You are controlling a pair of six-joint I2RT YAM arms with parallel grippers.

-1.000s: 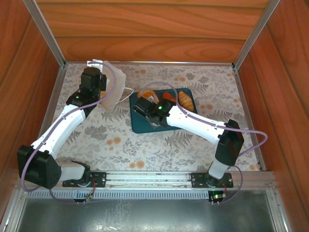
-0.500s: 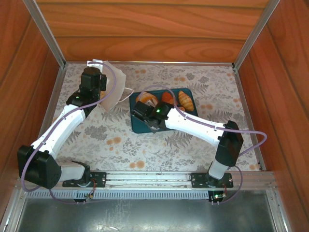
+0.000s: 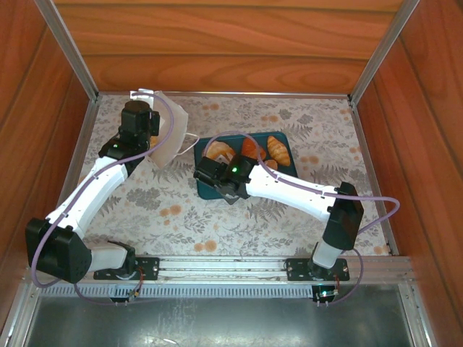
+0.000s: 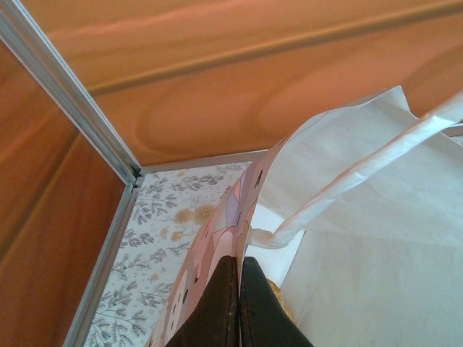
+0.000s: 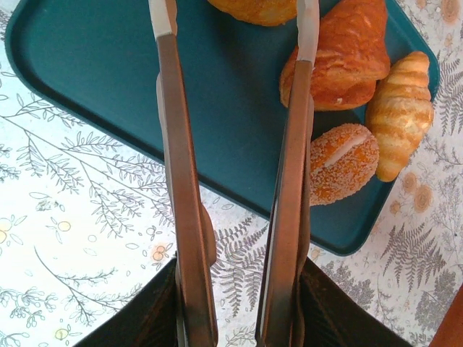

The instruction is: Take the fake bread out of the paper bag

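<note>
Right pincer (image 5: 235, 29): released, empty, has backed off to the near-left edge of the teal tray (image 5: 87, 65), frame centre. Fake bread (image 5: 340, 54): four pieces now uncovered on the tray. Upper left: left pincer (image 4: 239, 303) clenched on the paper bag (image 4: 362, 217) rim. Judgement: drop-off done; one piece probably left in the bag.

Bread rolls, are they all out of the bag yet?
Nearly. Four fake bread pieces lie on the teal tray. The left gripper pinches the paper bag rim, and the right gripper hangs open and empty above the tray. A crusty bit seems to sit inside the bag, so maybe one more.
</note>
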